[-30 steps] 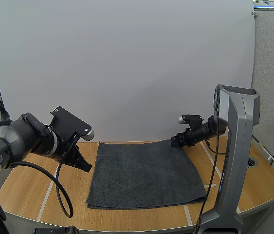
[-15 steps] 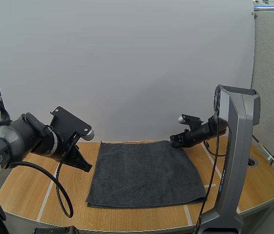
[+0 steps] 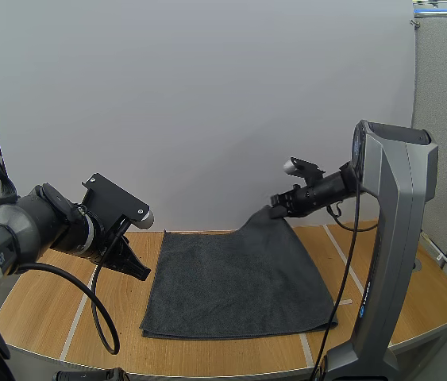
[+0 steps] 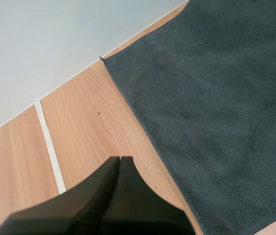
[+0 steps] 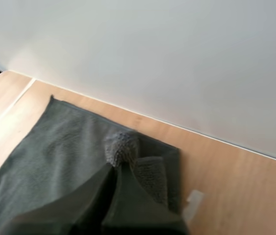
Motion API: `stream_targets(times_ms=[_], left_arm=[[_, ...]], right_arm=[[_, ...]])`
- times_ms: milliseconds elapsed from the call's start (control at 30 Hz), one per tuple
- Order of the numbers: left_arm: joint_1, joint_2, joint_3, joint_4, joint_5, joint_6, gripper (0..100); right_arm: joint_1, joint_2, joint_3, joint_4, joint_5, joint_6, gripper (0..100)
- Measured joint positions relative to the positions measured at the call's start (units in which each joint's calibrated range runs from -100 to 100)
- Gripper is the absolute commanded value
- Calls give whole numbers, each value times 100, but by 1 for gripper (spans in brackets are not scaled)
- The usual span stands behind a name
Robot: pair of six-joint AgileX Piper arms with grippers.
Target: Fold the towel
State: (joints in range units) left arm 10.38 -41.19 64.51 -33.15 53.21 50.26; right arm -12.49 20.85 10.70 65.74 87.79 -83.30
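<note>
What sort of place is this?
Probably a robotics lab test bench: a grey-and-black left robot arm and right robot arm over a light wooden table, a plain white board behind, a dark grey cloth towel between them.

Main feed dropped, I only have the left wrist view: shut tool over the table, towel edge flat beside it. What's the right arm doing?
Observer: The right tool is shut on the far right corner of the towel.
Operator: Corner on the table or up?
Observer: Up. The high view shows it raised above the table, with the cloth sloping down from it.
Operator: Near edge?
Observer: It lies flat on the table.
</note>
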Motion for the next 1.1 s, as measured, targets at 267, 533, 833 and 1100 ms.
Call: stream_targets(times_ms=[267,533,833,1100], left_arm=[[0,0,0,199,6,-34,0],[0,0,0,296,6,-109,0],[0,0,0,307,20,-201,0],[0,-556,0,307,-557,-542,0]], right_arm=[[306,-34,25,-163,326,176,0],[837,-222,50,-173,521,363,0],[1096,-222,50,-173,353,503,0],[1352,-222,50,-233,115,615,0]])
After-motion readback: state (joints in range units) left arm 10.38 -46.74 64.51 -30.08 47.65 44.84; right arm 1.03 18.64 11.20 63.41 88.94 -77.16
